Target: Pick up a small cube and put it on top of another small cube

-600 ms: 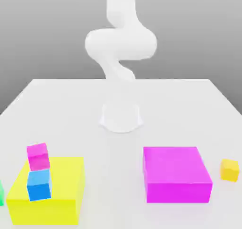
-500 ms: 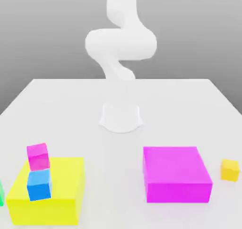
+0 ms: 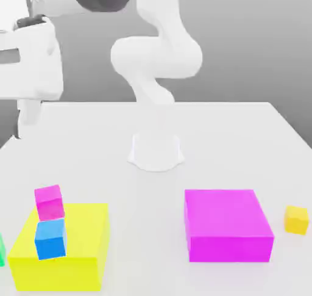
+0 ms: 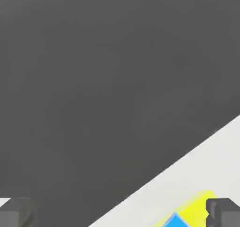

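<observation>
Spreading wide, the claw (image 4: 119, 212) hangs over the white table (image 3: 231, 142), grey backdrop behind.

A simulated tabletop test scene, not a real room

We see a plain white table (image 3: 244, 136) against a featureless grey backdrop, with flat, textureless rendering throughout. A smooth white robot arm (image 3: 155, 63) rises from a round base at twelve o'clock of the table's centre. Uniformly coloured blocks sit toward the near edge: a large yellow block (image 3: 79, 252) at seven o'clock and a large magenta block (image 3: 226, 224) at five o'clock.
</observation>
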